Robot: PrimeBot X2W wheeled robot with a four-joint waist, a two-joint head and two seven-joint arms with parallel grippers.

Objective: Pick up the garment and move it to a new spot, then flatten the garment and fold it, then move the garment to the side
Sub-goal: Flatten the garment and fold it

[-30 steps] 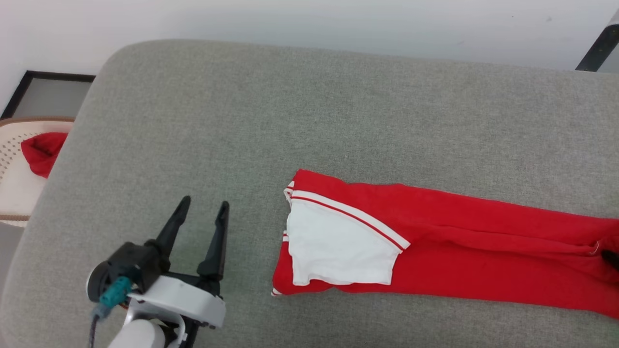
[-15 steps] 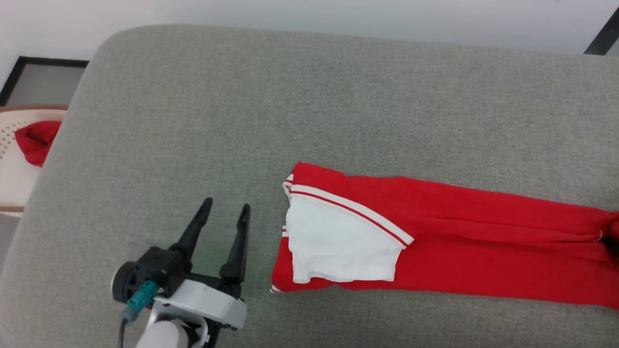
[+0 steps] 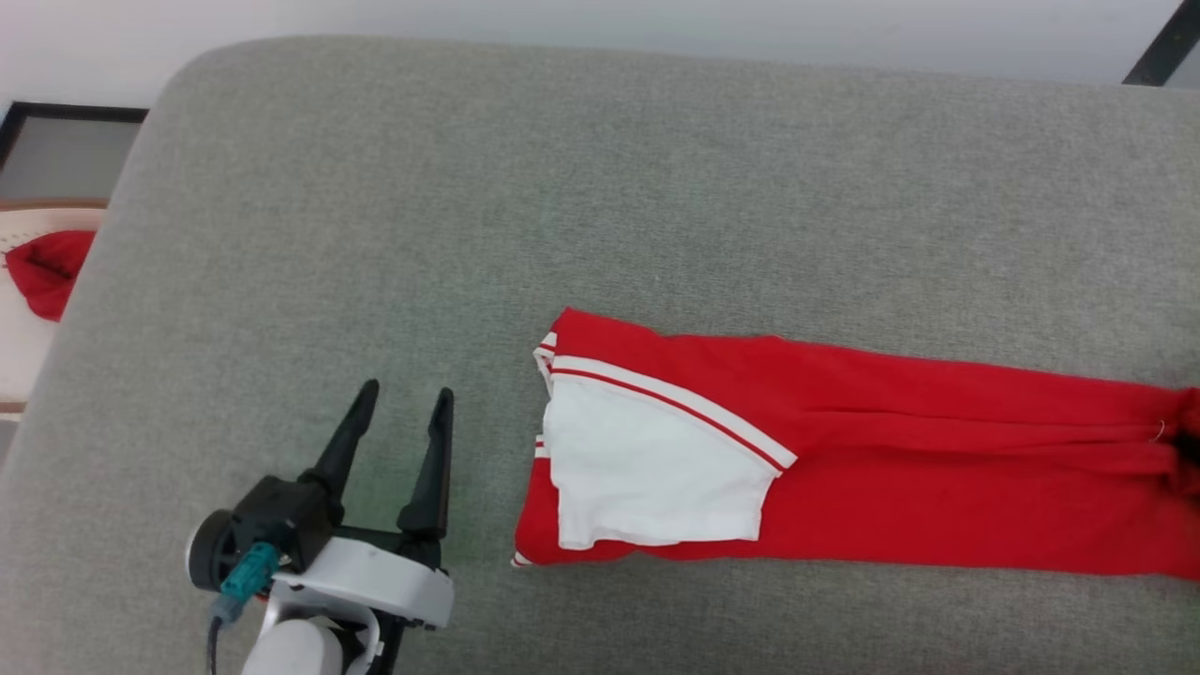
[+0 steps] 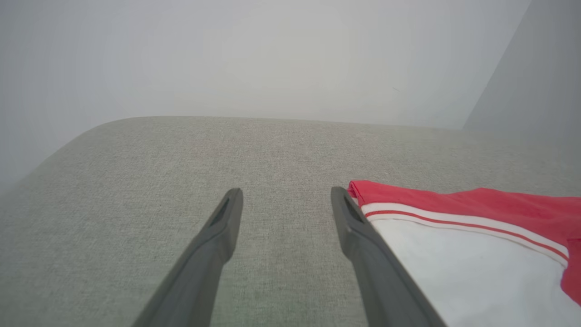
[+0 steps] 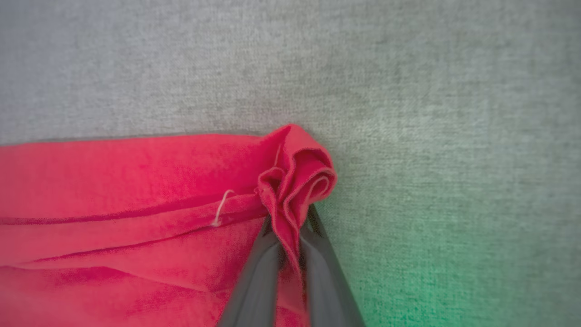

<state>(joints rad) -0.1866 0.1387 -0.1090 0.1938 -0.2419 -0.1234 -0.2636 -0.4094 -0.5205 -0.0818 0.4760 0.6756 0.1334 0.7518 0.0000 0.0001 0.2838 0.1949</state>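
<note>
Nearest the front edge of the grey cushion [image 3: 281, 234], towards its left corner, the left gripper [image 3: 406, 389] hovers with its jaws spread wide and nothing between them but bare grey fabric. From its wrist, one dark finger [image 4: 363, 245] runs just beside the garment's near end; I cannot tell whether it touches. The garment [image 3: 891, 469] lies as a long, narrow red band across the right half of the cushion, running to the right-hand edge, with a white sleeve [image 3: 647, 478] folded on top at its left end and white-and-red striped trim [image 3: 656, 403] along the sleeve's upper side. Any lettering is folded out of sight. At the far right end the right gripper [image 5: 290, 227] has its jaws clenched on a bunched, rolled-up fold of the red cloth, a loose pale thread [image 5: 221, 206] dangling beside it. From above, that gripper is a dark sliver [image 3: 1189, 459] cut off at the side. Beyond the cushion's left edge sits a cream perforated basket [image 3: 14, 347] holding a red cloth [image 3: 42, 272], both partly cut off. Behind them stands a dark frame [image 3: 66, 114]. Past the far edge is the pale wall [image 3: 562, 19], and a dark bar [image 3: 1158, 47] slants at the far right corner.
</note>
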